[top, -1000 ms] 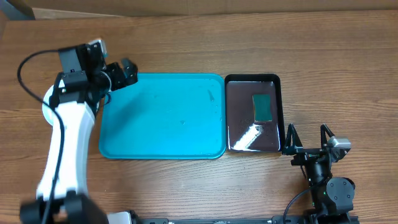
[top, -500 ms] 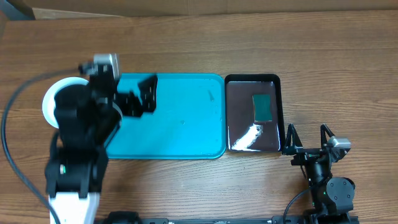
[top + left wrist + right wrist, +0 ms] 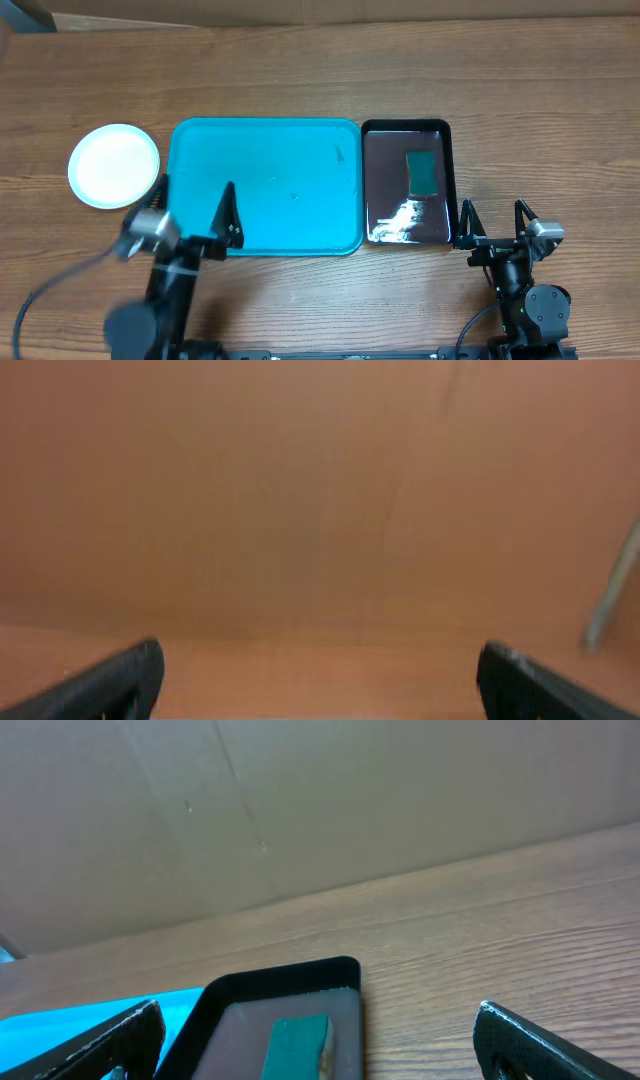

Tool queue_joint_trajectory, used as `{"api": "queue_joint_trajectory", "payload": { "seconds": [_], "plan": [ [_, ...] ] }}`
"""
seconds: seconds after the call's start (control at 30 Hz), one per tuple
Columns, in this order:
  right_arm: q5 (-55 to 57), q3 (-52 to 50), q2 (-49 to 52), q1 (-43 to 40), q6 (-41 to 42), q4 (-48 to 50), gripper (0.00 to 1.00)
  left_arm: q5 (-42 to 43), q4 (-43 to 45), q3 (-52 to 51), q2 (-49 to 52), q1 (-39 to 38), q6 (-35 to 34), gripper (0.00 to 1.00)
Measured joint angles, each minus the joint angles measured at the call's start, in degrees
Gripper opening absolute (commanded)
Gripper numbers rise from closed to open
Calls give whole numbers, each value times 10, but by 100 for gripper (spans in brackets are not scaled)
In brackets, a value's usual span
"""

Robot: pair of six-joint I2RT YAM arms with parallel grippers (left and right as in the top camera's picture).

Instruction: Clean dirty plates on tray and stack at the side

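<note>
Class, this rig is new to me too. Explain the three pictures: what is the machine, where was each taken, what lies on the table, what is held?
Two robot arms, each with a two-finger gripper. One picture looks down from above; the others come from wrist cameras, fingertips at the bottom corners. On the table: a turquoise tray with no plates, a white plate beside it, a black bin holding a green block. The left gripper and right gripper are open, empty.
</note>
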Motion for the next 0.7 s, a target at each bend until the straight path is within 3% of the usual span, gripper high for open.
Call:
{"api": "queue_joint_trajectory", "payload": {
  "seconds": [0.2, 0.7],
  "plan": [
    [0, 0, 0, 0, 0, 0, 100, -5, 188, -58, -97, 0, 0, 100],
    [0, 0, 0, 0, 0, 0, 100, -5, 206, -175, -141, 42, 0, 100]
  ]
}}
